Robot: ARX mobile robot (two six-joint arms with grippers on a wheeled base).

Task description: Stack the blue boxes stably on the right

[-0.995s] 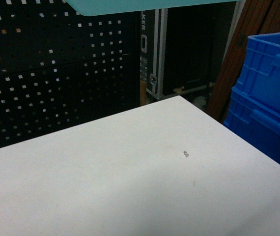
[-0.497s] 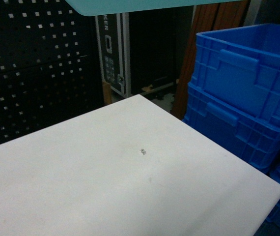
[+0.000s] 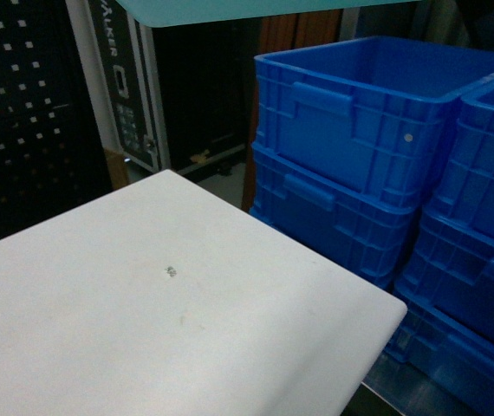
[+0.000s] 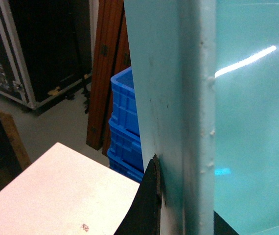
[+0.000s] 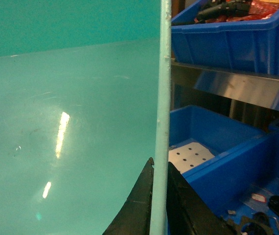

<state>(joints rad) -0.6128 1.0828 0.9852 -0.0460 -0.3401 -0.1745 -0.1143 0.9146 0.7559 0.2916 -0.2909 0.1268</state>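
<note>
The light turquoise blue box (image 3: 230, 9) hangs in the air between both grippers; only its lower edge shows along the top of the head view. In the left wrist view its wall and rolled rim (image 4: 237, 122) fill the right half, and my left gripper (image 4: 183, 196) is shut on that rim, one black finger (image 4: 149, 196) pressed against the outer wall. In the right wrist view the box (image 5: 71, 122) fills the left half. My right gripper (image 5: 160, 171) is shut on its thin rim, one black finger on each side.
A white table (image 3: 143, 303) lies below, its corner at the lower right. Ribbed dark-blue crates (image 3: 360, 130) stand stacked just right of it. A black pegboard (image 3: 13, 130) and flight case (image 3: 143, 87) are behind. Blue bins (image 5: 227, 39) sit on a metal shelf.
The head view has swung to the right: table, pegboard and case slid left, and the stacked ribbed crates came fully into view. The turquoise box stays at the frame's top.
</note>
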